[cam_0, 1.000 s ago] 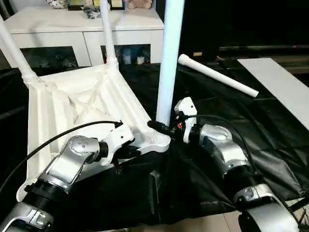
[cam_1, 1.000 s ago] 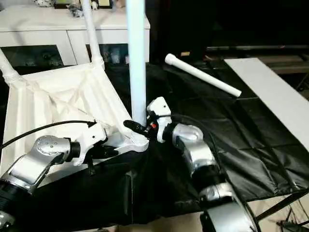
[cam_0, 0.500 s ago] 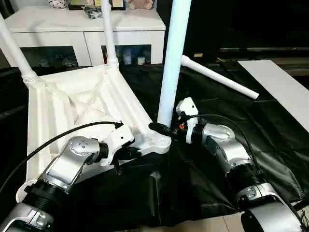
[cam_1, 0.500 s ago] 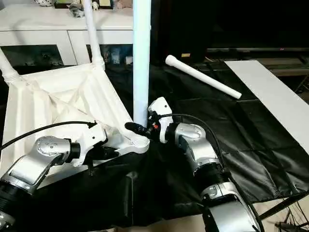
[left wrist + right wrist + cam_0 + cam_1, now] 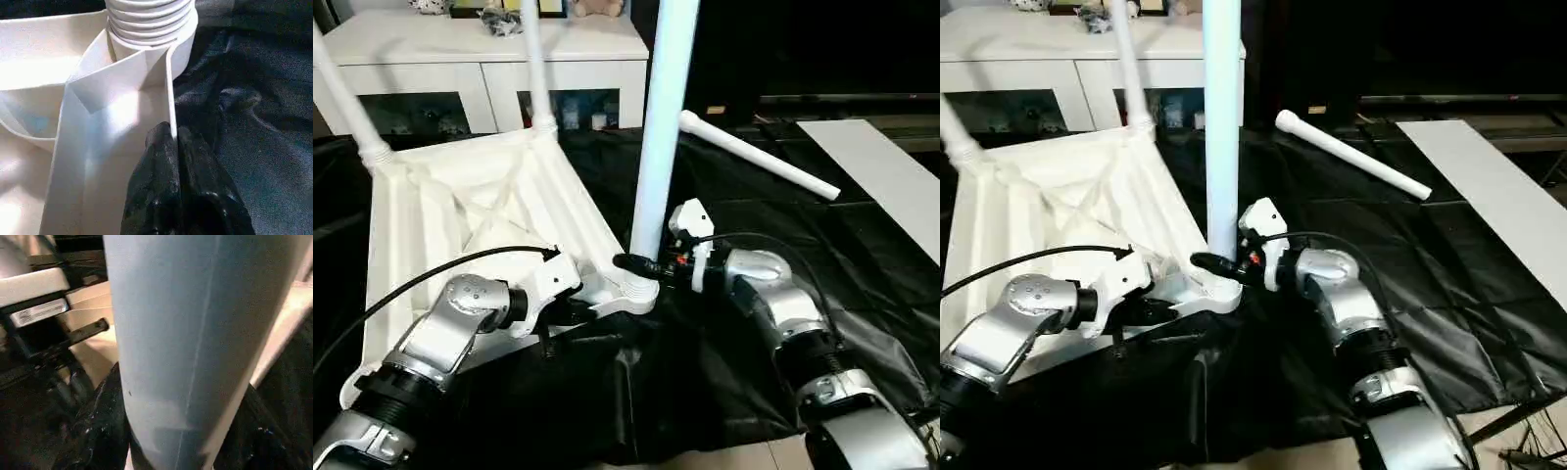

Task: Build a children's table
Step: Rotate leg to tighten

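The children's table top (image 5: 460, 215) lies upside down on black cloth, ribbed underside up. Two white legs (image 5: 536, 69) (image 5: 342, 88) stand in its far corner sockets. A third leg (image 5: 656, 147) stands upright in the near corner socket (image 5: 149, 24). My right gripper (image 5: 641, 264) is closed around this leg just above the socket, with black fingers (image 5: 105, 421) on both sides of the tube (image 5: 181, 342). My left gripper (image 5: 573, 311) is shut on the top's thin rim (image 5: 168, 112) right beside that socket. A fourth leg (image 5: 759, 155) lies loose on the cloth at the back right.
A white cabinet with glass doors (image 5: 480, 49) stands behind the table top. A flat white board (image 5: 891, 166) lies at the far right. Black cloth (image 5: 724, 372) covers the surface and hangs in folds at the near edge.
The upright leg has swayed slightly, its upper end leaning right and then partly back. Both grips stay as they were, and the view has shifted a little.
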